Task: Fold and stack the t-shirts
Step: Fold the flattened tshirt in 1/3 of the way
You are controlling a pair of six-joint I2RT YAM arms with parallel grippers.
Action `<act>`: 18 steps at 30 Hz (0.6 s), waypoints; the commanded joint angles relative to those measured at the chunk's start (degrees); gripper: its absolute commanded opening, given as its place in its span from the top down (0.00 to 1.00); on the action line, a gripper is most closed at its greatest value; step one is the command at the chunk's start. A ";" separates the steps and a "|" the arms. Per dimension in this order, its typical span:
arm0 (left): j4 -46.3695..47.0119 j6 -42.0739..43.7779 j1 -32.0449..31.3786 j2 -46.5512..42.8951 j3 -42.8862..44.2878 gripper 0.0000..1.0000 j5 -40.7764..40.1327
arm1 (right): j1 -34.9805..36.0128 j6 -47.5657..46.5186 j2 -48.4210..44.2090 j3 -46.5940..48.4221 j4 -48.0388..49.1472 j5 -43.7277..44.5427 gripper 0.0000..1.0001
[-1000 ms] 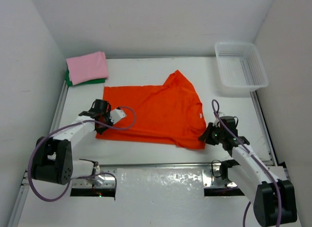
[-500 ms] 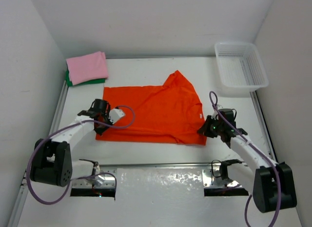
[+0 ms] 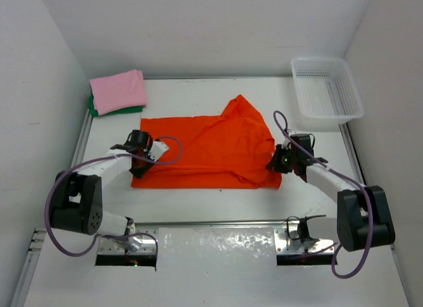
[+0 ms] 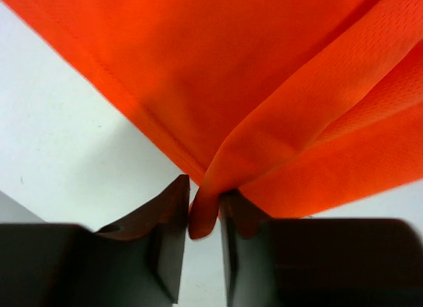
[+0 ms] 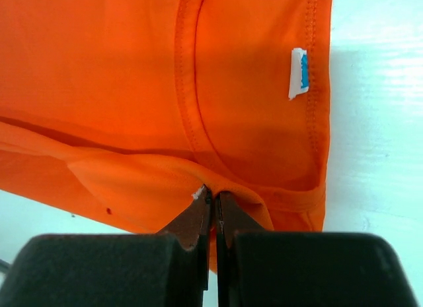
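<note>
Green shirt [image 3: 99, 111] mostly hidden, apparently under pink shirt [image 3: 118, 90]

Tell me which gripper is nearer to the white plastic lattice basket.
The right gripper. It sits at the collar edge of the orange t-shirt, in front of the basket. The left gripper is at the shirt's opposite edge, far left of the basket.

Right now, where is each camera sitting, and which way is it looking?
Top view: high above and behind the arms, looking down at the table, both arms, the orange shirt and the basket.
Left wrist view: on the left arm, looking past the left gripper at pinched orange cloth.
Right wrist view: on the right arm, looking past the right gripper at the shirt's collar.
All three views share the orange shirt.
</note>
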 commanded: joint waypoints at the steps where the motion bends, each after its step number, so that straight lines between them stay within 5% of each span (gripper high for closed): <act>1: 4.01 -3.28 -0.05 1.15 3.44 0.76 -2.43 | 0.14 -4.56 1.77 4.89 1.93 1.58 1.00; 5: 7.53 -6.19 0.82 3.35 4.85 0.69 -7.97 | 0.14 -6.41 6.15 7.53 2.10 3.25 0.99; 10: 5.78 -8.04 6.69 5.64 8.45 0.63 -11.23 | 0.14 -9.39 11.00 12.44 -0.27 3.43 0.77; 13: 5.43 -9.53 12.13 5.20 11.08 0.62 -11.14 | 0.14 -10.28 11.89 14.82 -2.20 3.51 0.72; 15: 2.98 -9.89 12.69 4.59 14.15 0.63 -8.44 | 0.13 -10.72 11.27 15.79 -3.95 4.74 0.67; 18: -0.54 -6.04 11.73 -1.20 14.35 0.63 7.85 | 0.13 -11.77 9.26 17.99 -7.64 6.84 0.55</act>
